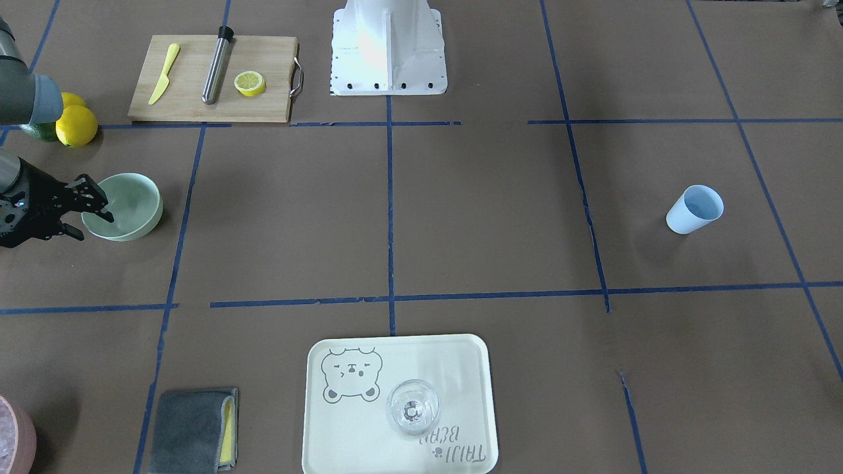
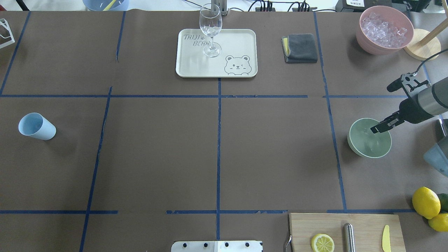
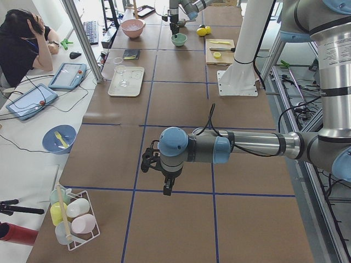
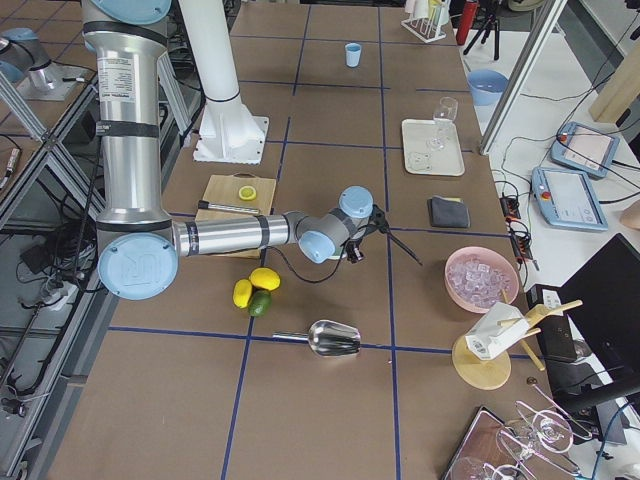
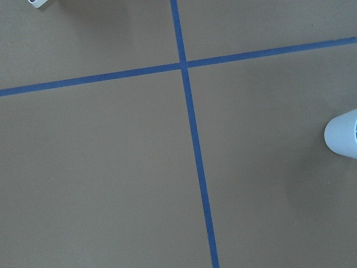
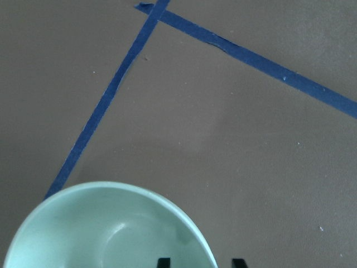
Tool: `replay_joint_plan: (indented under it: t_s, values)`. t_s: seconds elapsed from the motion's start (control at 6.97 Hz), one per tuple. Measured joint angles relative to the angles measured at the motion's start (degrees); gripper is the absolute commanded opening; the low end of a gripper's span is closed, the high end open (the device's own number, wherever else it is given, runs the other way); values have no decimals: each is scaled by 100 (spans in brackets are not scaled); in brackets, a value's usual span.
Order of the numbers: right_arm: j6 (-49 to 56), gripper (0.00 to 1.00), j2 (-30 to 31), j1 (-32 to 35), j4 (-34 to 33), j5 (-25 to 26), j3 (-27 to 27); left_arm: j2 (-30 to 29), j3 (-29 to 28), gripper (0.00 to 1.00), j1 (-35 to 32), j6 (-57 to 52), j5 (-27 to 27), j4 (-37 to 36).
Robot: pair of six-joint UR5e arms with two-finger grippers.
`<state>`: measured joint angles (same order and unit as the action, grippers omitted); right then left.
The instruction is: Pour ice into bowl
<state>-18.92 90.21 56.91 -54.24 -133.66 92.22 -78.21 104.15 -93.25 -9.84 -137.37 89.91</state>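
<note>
A table covered in brown paper [image 2: 273, 147] and gridded with blue tape is shown. At the left, near the light blue cup [image 2: 36, 126], the left gripper [image 3: 166, 192] hangs above the paper; whether its jaws are spread cannot be told. At the right, the bowl [image 2: 367, 154] is seen empty, its rim straddled by the spread jaws of the right gripper [image 2: 376, 128]. The ice [image 2: 384, 27] is heaped in the pink bowl [image 2: 371, 47], far right. Pouring is judged not yet begun; next, the empty bowl must be gripped.
</note>
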Motion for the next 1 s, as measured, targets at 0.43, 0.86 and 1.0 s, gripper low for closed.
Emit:
replay_joint_plan:
  t_s: [0.43,0.86,1.0]
  values:
    - [-187,0,-126,-11,-8,-1,247,-2,4,100,0,0,0,24]
    - [-2507,0,-1537,-564,-155,266,549,-8,-11,100,8,18,0,185]
    - [-3169,0,-2148,-972,-416,661,537,-14,-2,100,13,28,0,202]
